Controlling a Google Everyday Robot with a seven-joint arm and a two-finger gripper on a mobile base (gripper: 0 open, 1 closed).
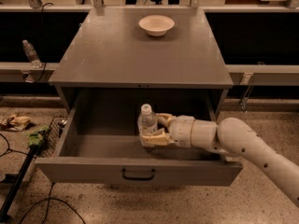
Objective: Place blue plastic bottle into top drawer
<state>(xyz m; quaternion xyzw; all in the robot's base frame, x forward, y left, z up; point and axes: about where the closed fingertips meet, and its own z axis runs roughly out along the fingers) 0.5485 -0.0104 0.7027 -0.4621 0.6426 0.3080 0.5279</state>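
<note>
Fingers (155, 138) of the white two-finger gripper (150, 130) are seen pinched around the blue plastic bottle (147, 121), a clear water bottle with a white cap and a white label. One finger is placed low down in front of the bottle, and the other is seen behind it. The bottle is held upright inside the top drawer (84, 168), a wide, deep grey drawer that is pulled out. The bottle is found near the middle of the drawer. Whether its bottom is touching the drawer floor cannot be told, since it is hidden by the lower finger. The gripper is placed inside the drawer, at the end of a thick white arm (243, 143) that is stretched in from the right, over the drawer's right side. A small black metal handle (138, 174) is fixed at the middle of the drawer's front panel. A round cream bowl (156, 25) is set on the flat grey cabinet top (140, 59), near the back edge and well apart from the bottle. A smaller clear bottle (31, 53) is seen far to the left, against the dark background.
</note>
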